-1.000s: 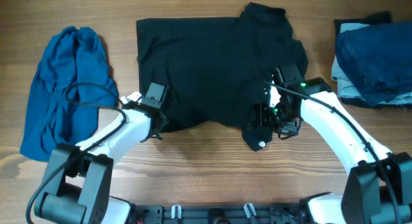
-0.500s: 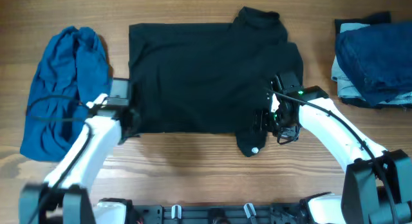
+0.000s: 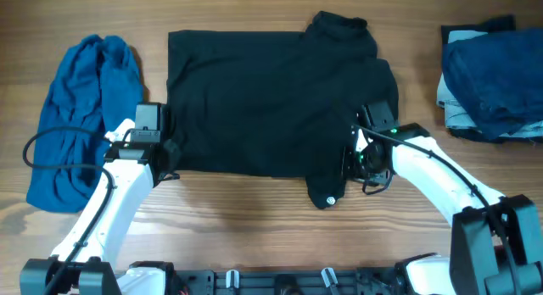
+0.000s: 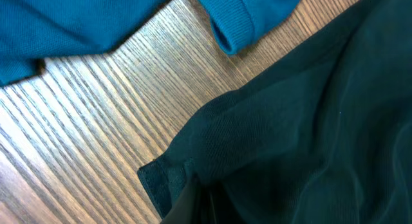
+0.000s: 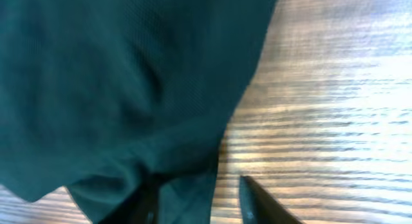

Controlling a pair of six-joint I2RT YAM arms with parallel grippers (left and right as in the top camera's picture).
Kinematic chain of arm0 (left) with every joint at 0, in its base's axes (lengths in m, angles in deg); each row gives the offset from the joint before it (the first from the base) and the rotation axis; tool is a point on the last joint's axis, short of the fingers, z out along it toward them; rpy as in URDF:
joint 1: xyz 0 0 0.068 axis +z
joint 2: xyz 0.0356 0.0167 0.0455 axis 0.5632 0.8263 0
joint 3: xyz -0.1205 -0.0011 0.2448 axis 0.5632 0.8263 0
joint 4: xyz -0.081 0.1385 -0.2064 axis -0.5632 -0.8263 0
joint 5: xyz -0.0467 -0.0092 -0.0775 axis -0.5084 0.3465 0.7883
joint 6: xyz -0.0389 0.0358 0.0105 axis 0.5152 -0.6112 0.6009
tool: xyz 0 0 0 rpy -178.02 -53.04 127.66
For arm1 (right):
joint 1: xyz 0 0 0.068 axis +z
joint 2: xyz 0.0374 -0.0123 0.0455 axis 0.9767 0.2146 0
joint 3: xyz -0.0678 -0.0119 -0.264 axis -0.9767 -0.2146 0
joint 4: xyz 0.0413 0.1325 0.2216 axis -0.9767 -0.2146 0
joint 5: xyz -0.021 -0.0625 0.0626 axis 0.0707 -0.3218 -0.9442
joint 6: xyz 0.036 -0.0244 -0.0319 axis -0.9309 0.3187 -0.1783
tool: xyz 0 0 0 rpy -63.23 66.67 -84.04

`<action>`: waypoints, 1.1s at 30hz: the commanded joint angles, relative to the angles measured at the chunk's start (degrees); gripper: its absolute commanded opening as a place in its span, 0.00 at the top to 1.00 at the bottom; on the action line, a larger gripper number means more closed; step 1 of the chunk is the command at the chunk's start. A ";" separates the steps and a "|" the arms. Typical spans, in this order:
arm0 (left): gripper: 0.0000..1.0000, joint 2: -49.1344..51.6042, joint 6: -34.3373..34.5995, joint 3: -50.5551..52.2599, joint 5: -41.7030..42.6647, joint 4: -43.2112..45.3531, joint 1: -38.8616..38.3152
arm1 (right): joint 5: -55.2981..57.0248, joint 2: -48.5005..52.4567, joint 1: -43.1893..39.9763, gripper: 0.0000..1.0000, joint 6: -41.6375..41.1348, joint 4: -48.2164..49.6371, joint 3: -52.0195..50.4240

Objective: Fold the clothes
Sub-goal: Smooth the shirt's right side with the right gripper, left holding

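The clothes point(image 3: 254, 100), a black T-shirt, lie spread flat in the middle of the wooden table, with a small flap carrying a white round logo point(image 3: 332, 198) hanging off the near edge. My left gripper point(image 3: 164, 159) sits at the shirt's near-left corner. In the left wrist view this gripper point(image 4: 196, 197) is shut on the black fabric point(image 4: 309, 121). My right gripper point(image 3: 349, 164) is low at the shirt's near-right edge. In the right wrist view it point(image 5: 199, 199) stands open, and the hem of the shirt point(image 5: 116, 76) lies between its fingers.
A crumpled bright blue garment point(image 3: 81, 117) lies on the left of the table, close to my left arm; its cuff point(image 4: 228, 31) shows in the left wrist view. Folded dark navy and pale blue clothes point(image 3: 488, 75) are stacked at the far right. Bare wood point(image 3: 246, 219) runs along the near edge.
My left gripper has pulled the shirt's near-left corner out to the left, flattening the shirt. The right gripper's jaws have narrowed around the near-right hem, and the logo flap has shifted left.
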State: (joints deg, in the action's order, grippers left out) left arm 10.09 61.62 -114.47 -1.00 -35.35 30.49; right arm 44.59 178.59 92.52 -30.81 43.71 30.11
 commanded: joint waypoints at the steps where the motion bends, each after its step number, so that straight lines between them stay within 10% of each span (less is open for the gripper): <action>1: 0.96 -0.42 -0.90 0.28 -0.13 0.20 0.33 | -2.03 -0.17 0.24 0.67 -1.22 1.18 -1.60; 13: 0.96 -0.42 -0.90 0.28 -0.13 0.35 0.33 | -5.46 -0.17 0.24 0.75 -0.98 6.82 -3.04; 16: 0.96 -0.42 -0.92 0.28 -0.15 0.35 0.33 | -5.46 -0.17 0.24 0.96 -1.01 6.51 -3.04; 20: 0.96 -0.42 -0.90 0.28 -0.13 0.35 0.33 | -5.20 -0.22 0.02 0.96 -0.33 6.03 -2.08; 33: 0.96 -0.42 -0.92 0.28 -0.15 0.15 0.33 | -0.09 -1.40 -3.32 0.96 8.00 -15.50 22.86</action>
State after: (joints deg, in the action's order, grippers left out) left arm 10.09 61.27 -114.45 -1.00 -35.15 30.49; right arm 42.53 178.22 89.33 -24.34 29.85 49.97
